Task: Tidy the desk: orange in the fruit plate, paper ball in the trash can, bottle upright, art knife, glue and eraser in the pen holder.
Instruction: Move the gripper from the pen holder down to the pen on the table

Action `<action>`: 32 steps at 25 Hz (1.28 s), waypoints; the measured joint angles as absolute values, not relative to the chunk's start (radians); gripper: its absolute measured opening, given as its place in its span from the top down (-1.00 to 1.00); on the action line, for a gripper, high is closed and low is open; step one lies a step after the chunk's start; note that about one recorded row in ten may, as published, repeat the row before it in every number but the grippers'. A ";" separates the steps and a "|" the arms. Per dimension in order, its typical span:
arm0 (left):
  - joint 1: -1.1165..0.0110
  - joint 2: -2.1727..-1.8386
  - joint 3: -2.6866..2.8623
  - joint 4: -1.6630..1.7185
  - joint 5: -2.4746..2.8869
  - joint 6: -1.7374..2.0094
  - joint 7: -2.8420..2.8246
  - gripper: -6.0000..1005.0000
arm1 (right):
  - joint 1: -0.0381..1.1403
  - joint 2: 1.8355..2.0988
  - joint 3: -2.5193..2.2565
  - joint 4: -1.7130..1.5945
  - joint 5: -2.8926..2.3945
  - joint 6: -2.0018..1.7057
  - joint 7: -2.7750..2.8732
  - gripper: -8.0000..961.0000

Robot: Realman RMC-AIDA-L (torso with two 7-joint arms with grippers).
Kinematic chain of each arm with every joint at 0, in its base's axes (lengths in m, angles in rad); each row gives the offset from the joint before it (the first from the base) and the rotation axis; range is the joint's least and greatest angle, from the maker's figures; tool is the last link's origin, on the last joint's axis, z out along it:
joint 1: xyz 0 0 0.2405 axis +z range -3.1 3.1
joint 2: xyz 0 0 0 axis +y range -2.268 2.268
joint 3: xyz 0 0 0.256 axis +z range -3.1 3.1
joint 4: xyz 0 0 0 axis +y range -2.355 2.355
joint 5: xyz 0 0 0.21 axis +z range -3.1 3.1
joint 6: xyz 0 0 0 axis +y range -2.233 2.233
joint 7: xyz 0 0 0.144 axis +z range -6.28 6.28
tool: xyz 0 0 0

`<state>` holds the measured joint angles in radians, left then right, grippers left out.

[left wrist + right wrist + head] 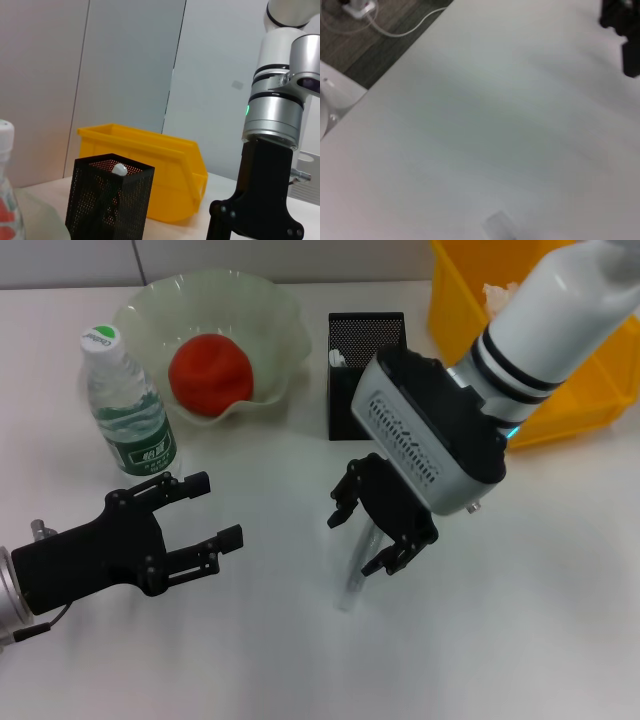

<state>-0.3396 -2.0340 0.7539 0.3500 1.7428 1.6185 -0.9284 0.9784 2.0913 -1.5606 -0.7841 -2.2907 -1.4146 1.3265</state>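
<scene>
The right end effector (384,526) sits low over the counter (520,590), with its black fingers spread to either side of the upper end of the art knife (356,575). It is released and has not yet clamped. The knife lies flat on the bare surface, just in front of the pen holder (365,375).

Hazards from this position:

- The knife is slim and lies flush on the counter. Closing too high would probably let it slip out or roll aside.
- The grasp point is near one end. Lifted from there, the knife could tilt and swing, then catch the mesh rim on insertion.
- A white-capped item already stands in the holder, so free space is reduced.

The left end effector (195,515) is released and empty, near the upright bottle (128,408). A sideways move there could topple the bottle. The orange (210,375) lies in the fruit plate (275,310).
</scene>
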 joint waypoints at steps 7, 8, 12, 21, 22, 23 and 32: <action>-0.340 -2.032 0.756 0.373 1.743 1.620 -0.978 -0.59 | 1.010 2.092 -1.621 -0.815 -2.269 -1.482 1.325 -0.31; -0.340 -2.032 0.757 0.376 1.747 1.621 -0.984 -0.59 | 1.016 2.092 -1.628 -0.816 -2.268 -1.487 1.325 -0.31; -0.339 -2.030 0.755 0.384 1.777 1.609 -0.987 -0.59 | 1.037 2.092 -1.680 -0.811 -2.259 -1.488 1.325 -0.31; -0.337 -2.026 0.756 0.392 1.804 1.606 -0.972 -0.59 | 1.044 2.092 -1.768 -0.806 -2.238 -1.461 1.327 -0.31; -0.337 -2.026 0.756 0.392 1.804 1.606 -0.972 -0.59 | 1.044 2.092 -1.768 -0.806 -2.238 -1.461 1.327 -0.31; -0.337 -2.027 0.756 0.395 1.812 1.605 -0.967 -0.59 | 1.044 2.092 -1.781 -0.806 -2.237 -1.455 1.327 -0.31; -0.333 -2.034 0.754 0.398 1.819 1.601 -0.931 -0.59 | 1.052 2.092 -1.814 -0.805 -2.235 -1.446 1.323 -0.30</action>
